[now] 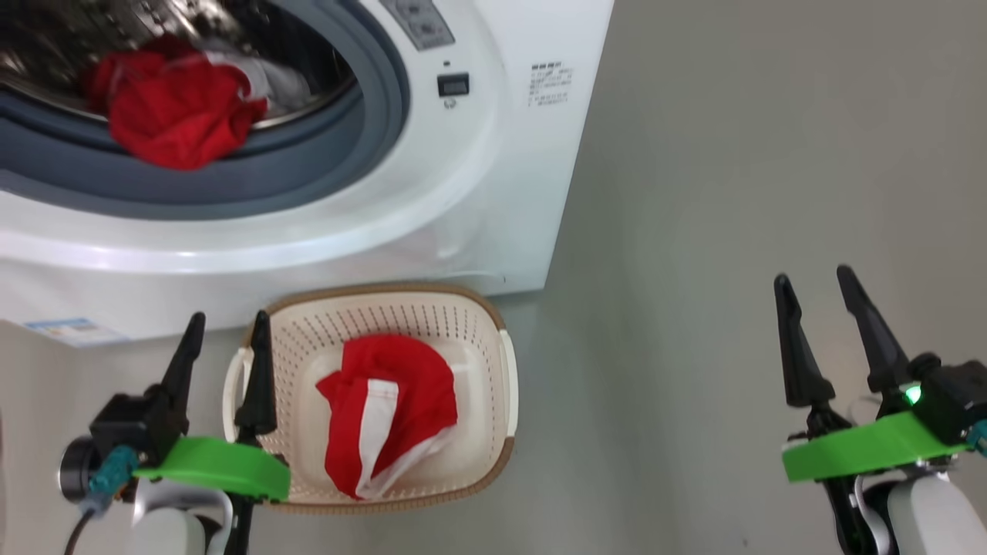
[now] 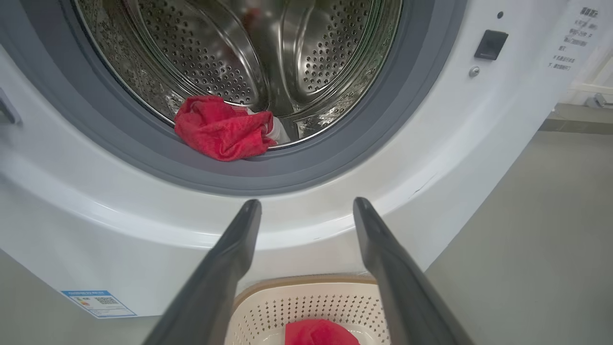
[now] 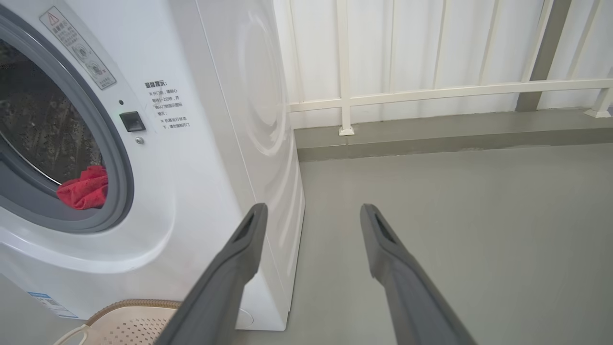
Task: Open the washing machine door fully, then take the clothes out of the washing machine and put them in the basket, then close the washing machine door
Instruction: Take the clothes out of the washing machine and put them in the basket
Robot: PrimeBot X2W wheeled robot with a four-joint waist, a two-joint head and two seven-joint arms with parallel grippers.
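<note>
The white washing machine (image 1: 478, 177) stands with its opening uncovered; its door is out of view. A bunch of red clothes (image 1: 173, 116) lies on the grey seal at the drum's lower lip, and it also shows as the red clothes (image 2: 220, 128) in the left wrist view. Another red and white garment (image 1: 385, 412) lies in the cream basket (image 1: 493, 362) on the floor before the machine. My left gripper (image 1: 226, 327) hangs open beside the basket's left handle, holding nothing. My right gripper (image 1: 813, 281) is open over bare floor, far right of the basket.
Grey floor (image 1: 732, 231) stretches to the right of the machine. In the right wrist view a white railing (image 3: 431, 91) and a low kerb (image 3: 431, 139) run along the back. A blue label (image 1: 73, 331) sits on the machine's lower front.
</note>
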